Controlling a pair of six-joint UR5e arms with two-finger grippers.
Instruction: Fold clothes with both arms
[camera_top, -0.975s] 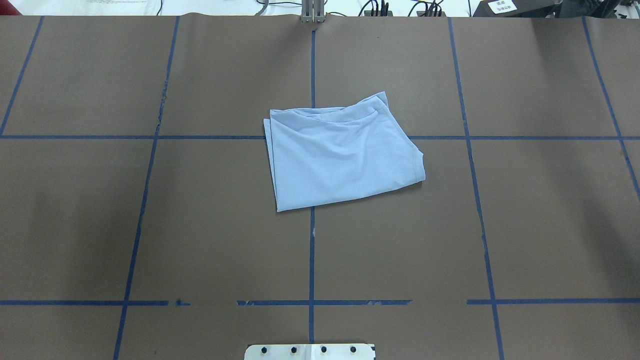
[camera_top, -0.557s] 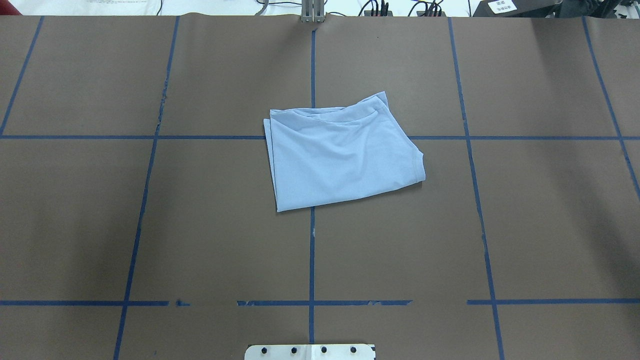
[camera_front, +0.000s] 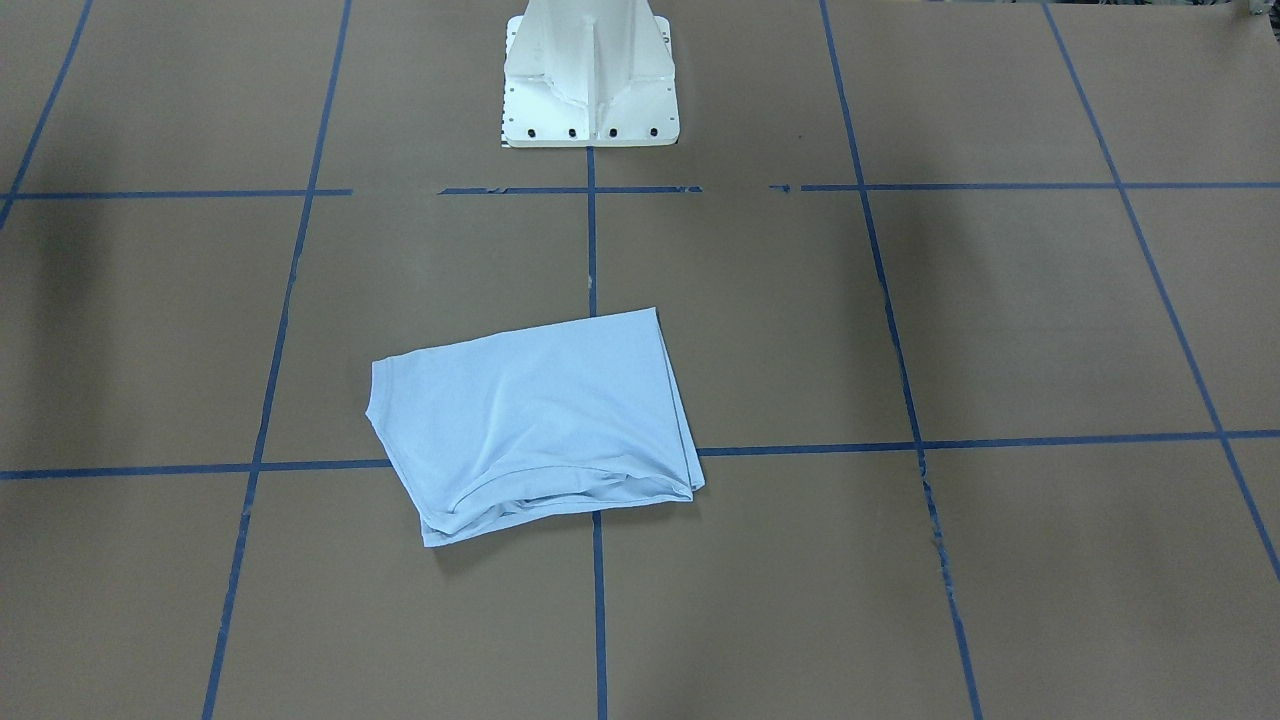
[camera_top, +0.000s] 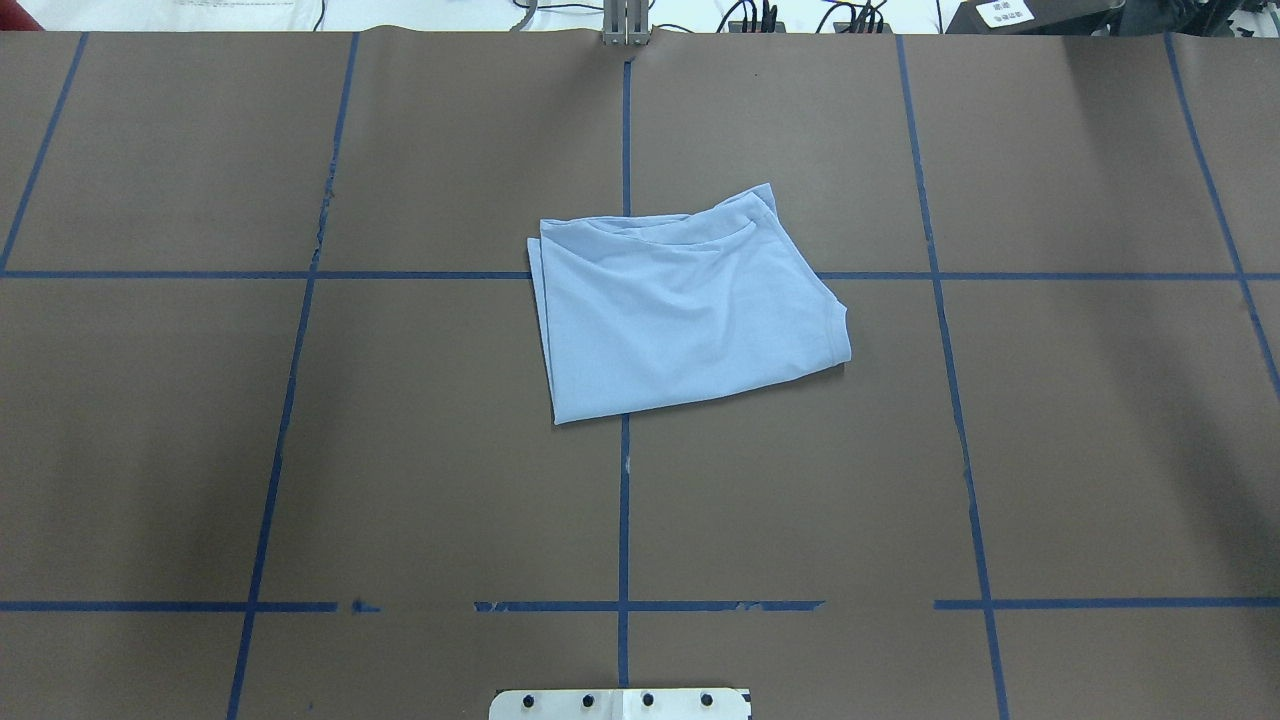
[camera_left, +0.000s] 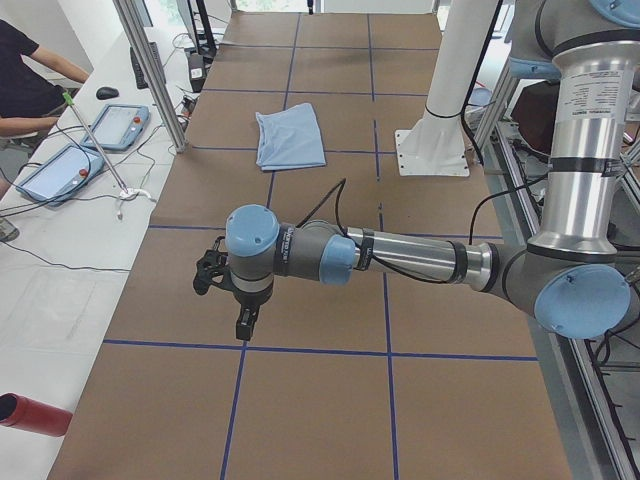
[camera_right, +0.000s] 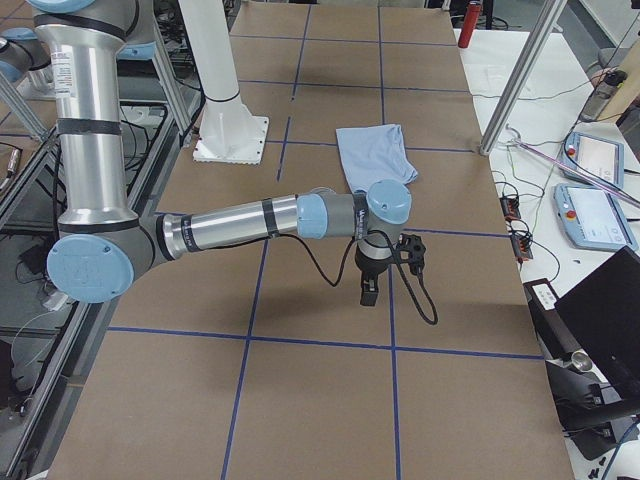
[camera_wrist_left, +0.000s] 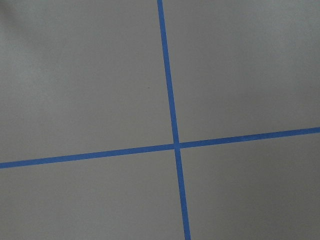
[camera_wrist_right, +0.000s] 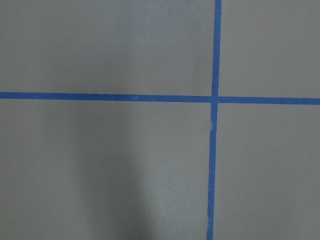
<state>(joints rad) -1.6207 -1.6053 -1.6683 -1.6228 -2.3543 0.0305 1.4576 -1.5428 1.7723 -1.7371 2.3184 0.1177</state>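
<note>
The light blue T-shirt (camera_top: 680, 310) lies folded into a rough rectangle at the middle of the brown table, with no print or label showing. It also shows in the front view (camera_front: 540, 420) and in both side views (camera_left: 290, 135) (camera_right: 375, 150). Neither arm shows in the overhead or front view. In the left side view my left gripper (camera_left: 243, 325) hangs over the table far from the shirt. In the right side view my right gripper (camera_right: 368, 293) hangs over the table's other end. I cannot tell whether either is open or shut. Both wrist views show only table and tape.
Blue tape lines (camera_top: 624, 500) grid the brown table. The white pedestal (camera_front: 590, 75) stands at the robot's side. Aluminium posts (camera_left: 150, 70) (camera_right: 520, 75), teach pendants (camera_left: 125, 125) (camera_right: 600, 160) and a seated person (camera_left: 25, 80) are beside the table's far edge.
</note>
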